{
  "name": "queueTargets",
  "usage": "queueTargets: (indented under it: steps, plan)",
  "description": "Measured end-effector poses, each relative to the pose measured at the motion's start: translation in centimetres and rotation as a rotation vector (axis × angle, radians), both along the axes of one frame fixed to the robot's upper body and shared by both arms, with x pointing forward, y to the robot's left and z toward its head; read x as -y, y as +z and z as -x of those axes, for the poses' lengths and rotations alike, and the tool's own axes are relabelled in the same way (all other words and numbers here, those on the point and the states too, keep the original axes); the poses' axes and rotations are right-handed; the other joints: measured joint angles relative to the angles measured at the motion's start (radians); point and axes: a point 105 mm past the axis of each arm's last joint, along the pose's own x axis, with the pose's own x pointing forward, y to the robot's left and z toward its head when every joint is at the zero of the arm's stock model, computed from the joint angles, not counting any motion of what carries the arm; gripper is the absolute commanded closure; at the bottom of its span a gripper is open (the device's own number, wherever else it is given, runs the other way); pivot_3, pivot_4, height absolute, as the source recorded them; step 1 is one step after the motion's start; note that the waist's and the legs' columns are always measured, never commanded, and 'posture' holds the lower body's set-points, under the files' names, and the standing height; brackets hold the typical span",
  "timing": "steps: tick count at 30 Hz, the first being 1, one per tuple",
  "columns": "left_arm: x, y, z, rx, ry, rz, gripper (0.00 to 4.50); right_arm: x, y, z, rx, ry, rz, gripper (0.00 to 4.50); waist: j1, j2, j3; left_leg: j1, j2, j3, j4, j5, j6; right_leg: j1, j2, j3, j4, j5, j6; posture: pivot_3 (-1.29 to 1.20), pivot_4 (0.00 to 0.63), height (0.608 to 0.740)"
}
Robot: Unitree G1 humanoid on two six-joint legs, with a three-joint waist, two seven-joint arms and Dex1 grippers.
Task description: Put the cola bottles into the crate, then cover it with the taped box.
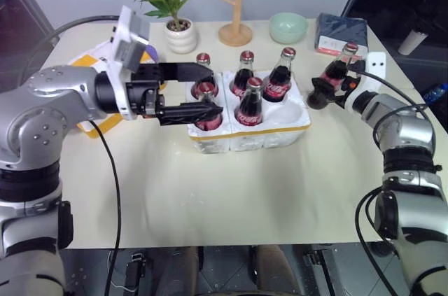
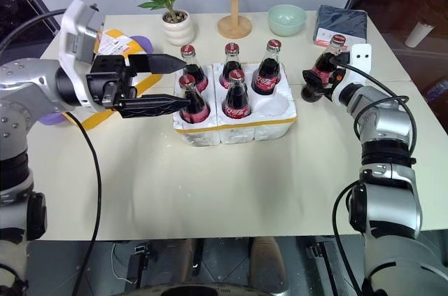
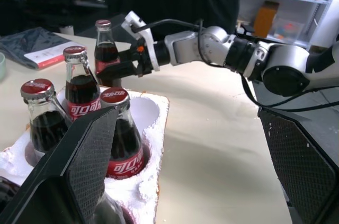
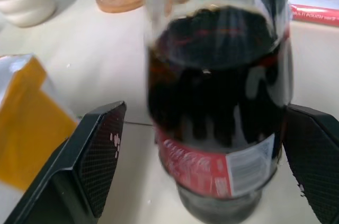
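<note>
Five cola bottles point(image 2: 236, 93) stand upright in the wells of the crate point(image 2: 276, 122), a low white foam tray with a yellow strip along its near rim, set at mid-bench; the well at its near right corner holds no bottle. The sixth bottle point(image 2: 325, 65) stands on the bench point(image 2: 210, 184) just beside the crate's right side, leaning slightly. The right pincer point(image 2: 311, 85) reaches level toward that bottle's base with its fingers point(image 4: 95, 155) spread on either side of the glass; the right wrist view shows a gap between each finger and the bottle, so it is not clamped. The left pincer point(image 2: 183, 85) points level to the right over the crate's left end, its two fingers wide apart and holding nothing, the lower finger passing in front of the near-left bottle, the upper one near the far-left bottle. The taped box point(image 2: 115, 47), white with yellow bands, lies on the bench behind the left arm, largely hidden by it. Along the far edge stand a potted plant point(image 2: 175, 26), a wooden rack point(image 2: 234, 2), a green bowl point(image 2: 287, 19) and a dark folded pouch point(image 2: 341, 24)
</note>
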Motion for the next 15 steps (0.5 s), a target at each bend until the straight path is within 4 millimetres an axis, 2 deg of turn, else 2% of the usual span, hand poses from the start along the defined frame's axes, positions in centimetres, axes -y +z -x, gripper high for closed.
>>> queueTargets:
  steps: [2,7,11,13,15]
  plan:
    - [-0.1,0.0,-0.1,0.005,0.009,-0.005,0.00,0.2,0.0,-0.2,0.011,-0.011,0.007,1.71,-0.004,0.000,0.000,0.000,0.000,0.000,0.000,0.000,0.000,0.000,0.000,0.000,0.000,0.000,0.000,0.00,0.150,0.739]
    - [0.1,-0.3,-0.2,-0.003,0.008,-0.017,0.00,0.0,0.1,-0.1,0.031,0.018,0.014,1.71,-0.013,0.001,0.001,0.000,0.000,0.000,-0.001,0.000,0.000,-0.001,0.000,0.000,0.000,0.000,0.000,0.00,0.150,0.739]
    - [0.2,-0.7,-0.2,-0.012,0.010,-0.023,0.00,-0.4,0.7,1.4,0.067,0.080,0.048,1.71,-0.011,0.005,0.003,-0.002,0.000,0.000,-0.001,0.000,0.000,-0.002,0.000,0.000,0.000,0.000,0.000,0.00,0.150,0.739]
    - [0.3,-0.7,-0.1,-0.010,0.010,-0.023,0.00,-1.1,2.3,2.8,0.106,0.141,0.038,1.71,-0.011,0.008,0.005,-0.002,0.000,0.000,-0.001,0.000,0.000,-0.003,0.000,0.000,0.001,0.000,0.000,0.00,0.150,0.739]
    - [0.3,-0.8,-0.1,-0.012,0.014,-0.025,0.00,-1.9,5.5,4.6,0.178,0.213,-0.013,1.71,-0.010,0.014,0.008,-0.002,0.000,0.000,-0.001,0.000,0.000,-0.003,0.000,0.001,0.001,0.000,0.000,0.00,0.150,0.739]
